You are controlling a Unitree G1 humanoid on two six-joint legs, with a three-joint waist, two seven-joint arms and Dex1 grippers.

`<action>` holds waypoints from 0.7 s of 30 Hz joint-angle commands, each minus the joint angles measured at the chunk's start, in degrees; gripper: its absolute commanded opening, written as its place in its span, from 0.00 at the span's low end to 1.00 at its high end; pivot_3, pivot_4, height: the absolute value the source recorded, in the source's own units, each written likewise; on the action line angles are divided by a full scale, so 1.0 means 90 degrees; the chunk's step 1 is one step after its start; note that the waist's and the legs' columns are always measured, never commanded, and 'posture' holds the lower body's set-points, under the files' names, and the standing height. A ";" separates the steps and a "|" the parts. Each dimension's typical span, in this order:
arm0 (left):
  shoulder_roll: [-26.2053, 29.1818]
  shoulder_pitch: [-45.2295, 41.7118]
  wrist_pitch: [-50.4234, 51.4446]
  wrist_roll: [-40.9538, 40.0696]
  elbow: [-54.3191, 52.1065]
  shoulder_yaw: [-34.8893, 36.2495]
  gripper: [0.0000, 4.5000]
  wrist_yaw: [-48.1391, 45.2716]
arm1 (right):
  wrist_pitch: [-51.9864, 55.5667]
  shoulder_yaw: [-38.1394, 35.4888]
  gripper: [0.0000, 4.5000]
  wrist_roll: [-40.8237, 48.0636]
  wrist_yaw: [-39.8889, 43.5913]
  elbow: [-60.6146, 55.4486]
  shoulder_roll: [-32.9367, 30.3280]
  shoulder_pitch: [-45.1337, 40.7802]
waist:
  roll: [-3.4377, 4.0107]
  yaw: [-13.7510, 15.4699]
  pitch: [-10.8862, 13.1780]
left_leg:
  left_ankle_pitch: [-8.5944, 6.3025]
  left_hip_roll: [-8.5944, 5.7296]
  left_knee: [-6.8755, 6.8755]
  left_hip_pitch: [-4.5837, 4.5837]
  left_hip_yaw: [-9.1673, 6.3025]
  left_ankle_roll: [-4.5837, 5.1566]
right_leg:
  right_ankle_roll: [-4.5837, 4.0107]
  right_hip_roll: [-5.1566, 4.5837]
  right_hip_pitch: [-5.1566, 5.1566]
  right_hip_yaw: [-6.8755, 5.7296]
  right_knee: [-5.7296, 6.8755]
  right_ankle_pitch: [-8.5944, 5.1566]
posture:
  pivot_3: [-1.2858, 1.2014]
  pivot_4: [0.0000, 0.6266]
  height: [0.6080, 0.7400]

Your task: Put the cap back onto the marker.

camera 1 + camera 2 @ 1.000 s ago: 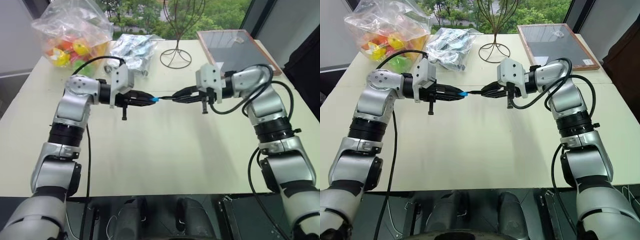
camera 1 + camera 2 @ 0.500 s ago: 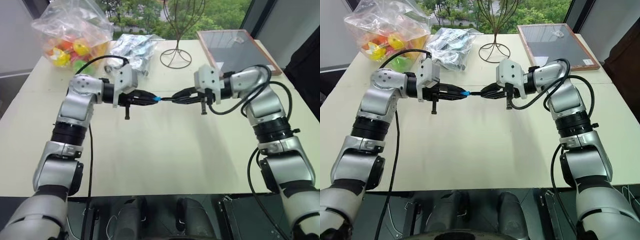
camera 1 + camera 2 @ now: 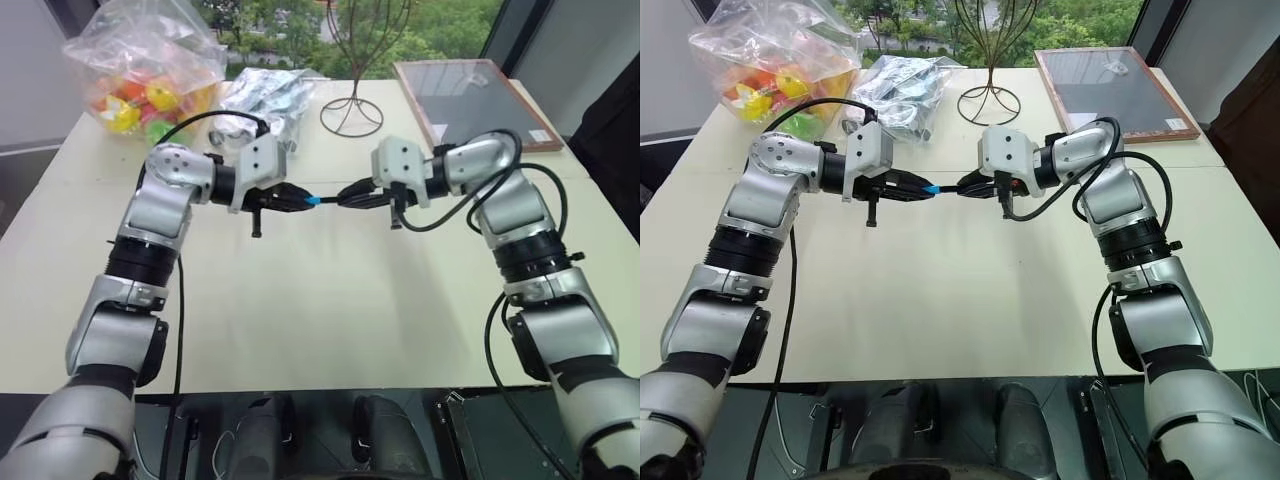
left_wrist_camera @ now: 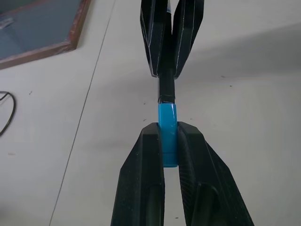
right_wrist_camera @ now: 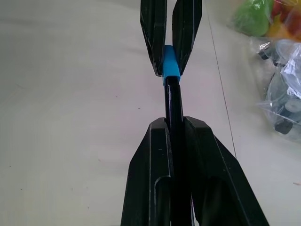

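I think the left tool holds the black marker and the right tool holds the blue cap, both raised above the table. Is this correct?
Not quite: they are swapped. The left wrist view shows the left tool shut on the blue cap; the right tool holds the black marker. Both are raised above the table.

Above the middle of the table (image 3: 330, 320), the left gripper (image 3: 300, 199) and right gripper (image 3: 347, 196) face each other tip to tip. The cap (image 3: 312, 200), in the left one, meets the end of the marker (image 3: 330, 200), in the right one. Behind them, left to right: a bag of toys (image 3: 145, 70), a foil bag (image 3: 265, 100), a wire stand (image 3: 352, 105), a framed board (image 3: 470, 95).
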 commanded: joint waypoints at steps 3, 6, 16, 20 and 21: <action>-0.0340 -0.0273 0.0128 -0.0245 -0.0193 -0.0206 0.01 -0.0282 | -0.0177 -0.0011 0.00 0.0155 -0.0216 -0.0318 0.0417 -0.0360 | 0.0000 0.0004 0.0000 | 0.0000 0.0000 0.0000 0.0000 0.0000 0.0000 | 0.0000 0.0000 0.0000 0.0000 0.0003 0.0000 | 0.52 0.24 1.00; -0.0351 -0.0271 0.0223 -0.0280 -0.0190 -0.0211 0.01 -0.0415 | -0.0189 0.0007 0.00 0.0137 -0.0179 -0.0445 0.0455 -0.0339 | 0.0000 0.0006 0.0000 | 0.0000 0.0000 0.0001 0.0000 0.0000 0.0000 | 0.0000 0.0000 0.0000 0.0000 0.0003 0.0000 | 0.52 0.24 1.00; -0.0440 -0.0258 0.0543 -0.0373 -0.0218 -0.0162 0.01 -0.0736 | -0.0728 0.0142 0.00 -0.0022 -0.0194 -0.0652 0.0608 -0.0476 | 0.0000 0.0004 0.0000 | 0.0000 0.0000 0.0000 0.0000 0.0000 0.0000 | 0.0001 0.0000 0.0000 0.0000 0.0007 0.0000 | 0.52 0.24 1.00; -0.0422 -0.0232 0.0614 -0.0331 -0.0354 -0.0167 0.01 -0.0715 | -0.0810 0.0209 0.00 -0.0103 -0.0147 -0.0671 0.0628 -0.0468 | 0.0000 0.0001 0.0000 | 0.0000 0.0000 0.0001 0.0000 -0.0001 0.0000 | 0.0001 0.0000 0.0000 0.0000 0.0022 -0.0001 | 0.52 0.24 1.00; -0.0419 -0.0239 0.0719 -0.0351 -0.0426 -0.0176 0.01 -0.0725 | -0.0855 0.0241 0.00 -0.0148 -0.0150 -0.0642 0.0640 -0.0480 | 0.0000 -0.0001 0.0000 | 0.0000 0.0000 0.0001 0.0000 -0.0001 0.0000 | 0.0001 0.0000 0.0000 0.0000 0.0022 -0.0001 | 0.52 0.24 1.00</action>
